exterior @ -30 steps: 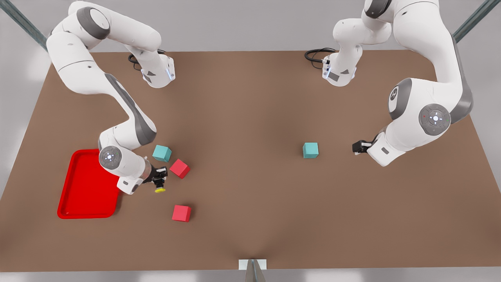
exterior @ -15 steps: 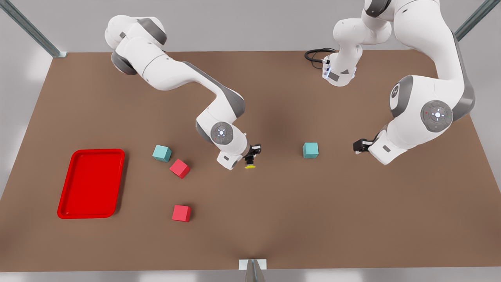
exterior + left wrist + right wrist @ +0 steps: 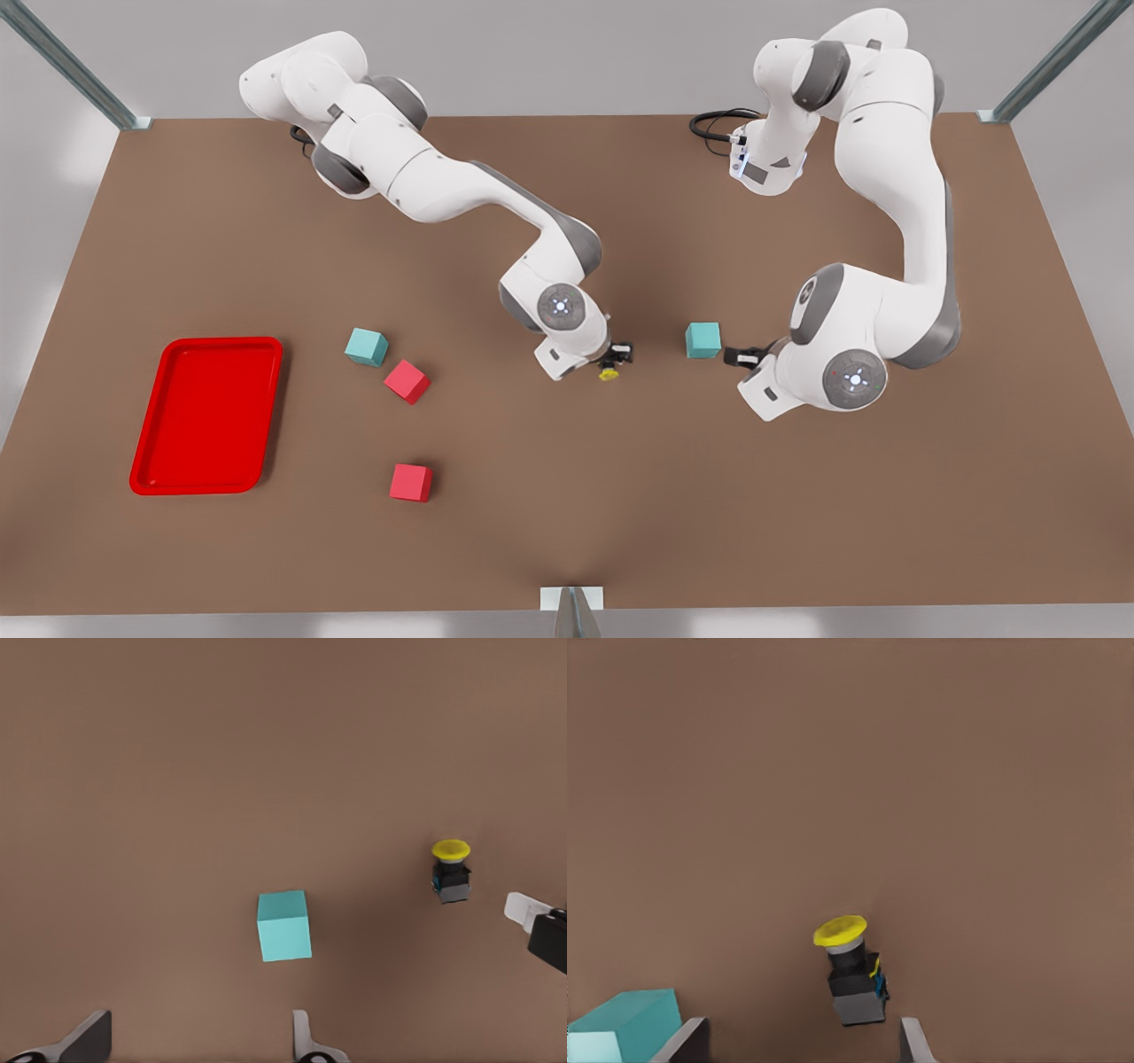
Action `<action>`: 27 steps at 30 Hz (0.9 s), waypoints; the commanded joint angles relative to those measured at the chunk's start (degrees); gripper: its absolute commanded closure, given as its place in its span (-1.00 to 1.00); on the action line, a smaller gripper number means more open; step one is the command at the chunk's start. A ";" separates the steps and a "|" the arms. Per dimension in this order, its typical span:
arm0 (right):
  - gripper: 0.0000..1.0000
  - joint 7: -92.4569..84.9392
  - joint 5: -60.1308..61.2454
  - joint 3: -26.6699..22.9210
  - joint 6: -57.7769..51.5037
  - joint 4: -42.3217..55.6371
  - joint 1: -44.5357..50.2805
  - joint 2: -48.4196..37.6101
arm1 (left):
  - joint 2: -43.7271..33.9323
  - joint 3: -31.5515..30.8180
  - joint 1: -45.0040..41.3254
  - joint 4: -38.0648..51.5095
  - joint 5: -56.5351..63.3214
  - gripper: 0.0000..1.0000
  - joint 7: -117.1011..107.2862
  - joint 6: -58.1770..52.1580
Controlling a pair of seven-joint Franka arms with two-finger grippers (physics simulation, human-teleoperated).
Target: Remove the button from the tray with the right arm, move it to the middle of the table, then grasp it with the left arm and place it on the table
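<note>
The button (image 3: 609, 373), with its yellow cap and dark body, lies on its side near the middle of the table (image 3: 549, 523). My right gripper (image 3: 619, 355) hovers right over it. In the right wrist view the button (image 3: 852, 976) lies between the gripper's (image 3: 802, 1047) wide-open fingers (image 3: 915, 1041) and touches neither. My left gripper (image 3: 732, 357) is open too (image 3: 199, 1047), just off the front view's right side of a teal cube (image 3: 702, 339). From the left wrist the button (image 3: 451, 872) shows beyond that cube (image 3: 284, 926). The red tray (image 3: 206, 342) sits at the front view's left.
A second teal cube (image 3: 367, 346) and two red cubes (image 3: 407, 381) (image 3: 411, 482) lie between the tray and the middle. The right arm's gripper (image 3: 540, 926) shows at the edge of the left wrist view. Black cables (image 3: 713, 124) lie at the far edge.
The right arm carried the button from beside the tray to the table's middle, and its fingers now stand apart from it. The left arm swung in toward the teal cube.
</note>
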 commanded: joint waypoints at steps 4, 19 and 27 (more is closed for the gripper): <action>-1.00 9.53 -0.33 6.22 -1.93 -14.98 -13.83 -9.90 | 3.49 -0.25 -1.11 0.13 0.03 -1.00 -3.61 7.44; -1.00 -55.34 2.22 -14.79 -23.20 -37.67 -39.85 -47.35 | 11.31 0.19 -19.31 -0.22 -1.55 -1.00 -34.98 15.44; -1.00 -57.63 2.13 -10.83 -17.58 -39.96 -43.28 -45.77 | 16.67 0.36 -20.63 -0.31 -1.38 -1.00 -40.70 20.54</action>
